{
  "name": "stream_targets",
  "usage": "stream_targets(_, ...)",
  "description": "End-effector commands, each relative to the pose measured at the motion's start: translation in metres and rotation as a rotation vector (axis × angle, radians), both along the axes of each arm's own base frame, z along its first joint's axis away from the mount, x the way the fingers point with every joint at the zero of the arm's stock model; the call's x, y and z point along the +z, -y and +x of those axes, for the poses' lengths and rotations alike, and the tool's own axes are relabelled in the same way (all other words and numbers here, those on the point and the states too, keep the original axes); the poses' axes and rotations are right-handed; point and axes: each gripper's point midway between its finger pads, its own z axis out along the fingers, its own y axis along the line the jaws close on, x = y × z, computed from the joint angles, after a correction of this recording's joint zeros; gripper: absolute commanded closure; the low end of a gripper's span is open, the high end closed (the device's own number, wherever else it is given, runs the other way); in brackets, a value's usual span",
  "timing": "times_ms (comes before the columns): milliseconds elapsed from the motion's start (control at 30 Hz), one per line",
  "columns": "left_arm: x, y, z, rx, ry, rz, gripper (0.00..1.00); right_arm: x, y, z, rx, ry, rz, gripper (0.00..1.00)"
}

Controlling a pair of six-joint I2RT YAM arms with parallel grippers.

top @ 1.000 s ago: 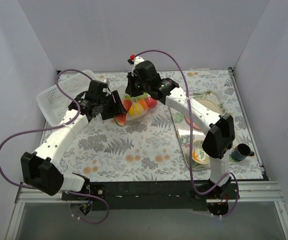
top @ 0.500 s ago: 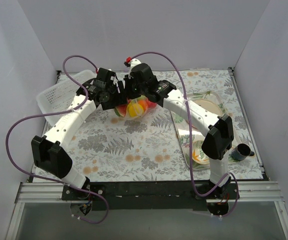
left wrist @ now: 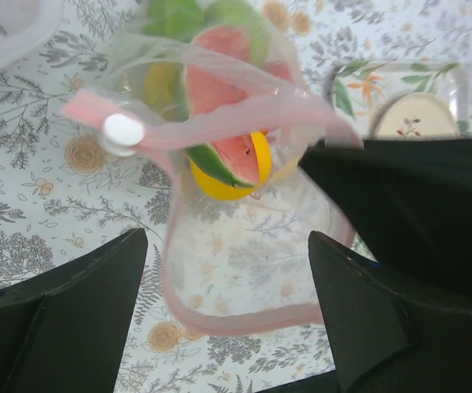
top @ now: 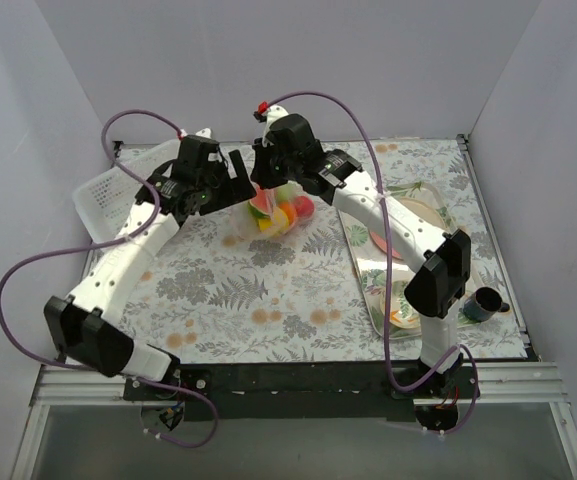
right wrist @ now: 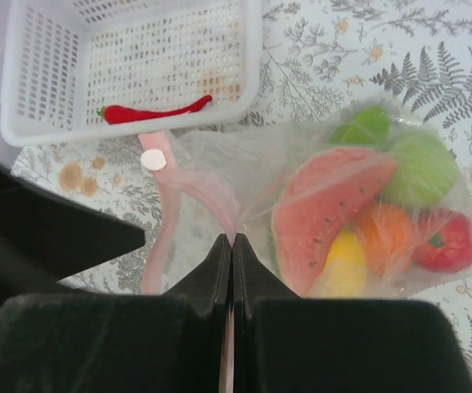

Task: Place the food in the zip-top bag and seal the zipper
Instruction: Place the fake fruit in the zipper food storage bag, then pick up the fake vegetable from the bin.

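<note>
Zip-top bag (right wrist: 260, 164): hangs near the back of the surface (top: 268, 290), between the two grippers and just beside the white basket (right wrist: 162, 57). Cannot tell whether its loaded end touches the surface.

Contents, all bunched at the closed end of the bag:
- watermelon slice (right wrist: 325, 205), the largest piece and the one nearest the mouth
- lemon (right wrist: 342, 274), against the slice's rind
- orange (right wrist: 383, 233), touching both slice and lemon
- green apples (right wrist: 420, 168), two, side by side at the far side
- red apple (right wrist: 448, 241), outermost, beside the orange

Zipper (left wrist: 219, 131): not sealed. In the left wrist view one pink strip runs straight across while the other sags away in a wide loop, so the mouth gapes. A white slider (left wrist: 123, 133) sits at one end of the straight strip.

Right gripper (right wrist: 231, 241): jaws pressed together, pinching the bag at its mouth edge where the pink strip comes in.

Left gripper (left wrist: 227, 246): jaws spread wide apart, holding nothing. They face the open mouth, and the sagging loop lies between the fingertips in the left wrist view. Contact with the film cannot be judged.

Surroundings: a red chili (right wrist: 150, 110) lies in the basket. A patterned tray (left wrist: 343, 94) sits to the right of the bag, well apart from it, and a dark cup (top: 481, 303) stands beyond the tray's near right corner.
</note>
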Motion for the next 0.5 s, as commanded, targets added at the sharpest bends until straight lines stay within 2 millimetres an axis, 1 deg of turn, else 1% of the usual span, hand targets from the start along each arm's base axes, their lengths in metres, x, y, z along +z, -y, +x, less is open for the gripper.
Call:
stream_targets(0,0.080,-0.026,-0.024,0.089,0.243,-0.096,0.19,0.043,0.007,0.013,0.015,0.031,0.103,0.99)
stream_targets(67,0.086,-0.049,-0.026,0.176,0.271,-0.057,0.18,0.047,0.007,0.009,0.029,0.030,0.116,0.99)
stream_targets(100,0.083,-0.064,-0.021,0.223,0.267,-0.031,0.15,0.053,0.007,0.006,0.037,0.036,0.135,0.99)
stream_targets(133,0.080,-0.074,-0.018,0.242,0.262,-0.008,0.14,0.046,0.006,0.003,0.045,0.022,0.136,0.99)
stream_targets(167,0.073,-0.078,-0.014,0.231,0.233,-0.017,0.14,0.046,0.007,0.001,0.048,0.017,0.142,0.99)
stream_targets(200,0.063,-0.101,-0.002,0.285,0.210,-0.009,0.14,0.051,0.008,-0.002,0.053,0.025,0.154,0.99)
stream_targets(233,0.048,-0.112,0.003,0.302,0.179,0.004,0.14,0.046,0.009,-0.002,0.051,0.024,0.152,0.99)
stream_targets(267,0.042,-0.122,0.011,0.323,0.177,0.012,0.14,0.048,0.009,-0.004,0.054,0.025,0.155,0.99)
stream_targets(300,0.025,-0.140,0.020,0.375,0.135,0.028,0.14,0.050,0.010,-0.005,0.056,0.028,0.156,0.99)
stream_targets(333,0.006,-0.149,0.021,0.407,0.090,0.029,0.14,0.050,0.011,-0.006,0.060,0.029,0.156,0.99)
stream_targets(367,-0.004,-0.155,0.026,0.465,0.070,-0.012,0.15,0.047,0.011,-0.008,0.064,0.025,0.151,0.99)
stream_targets(400,-0.015,-0.167,0.030,0.521,0.053,-0.020,0.15,0.050,0.012,-0.009,0.065,0.032,0.153,0.99)
stream_targets(433,-0.031,-0.169,0.035,0.557,0.018,-0.030,0.15,0.050,0.013,-0.010,0.070,0.032,0.155,0.99)
stream_targets(467,-0.036,-0.170,0.041,0.617,-0.003,-0.073,0.14,0.046,0.013,-0.011,0.072,0.029,0.156,0.99)
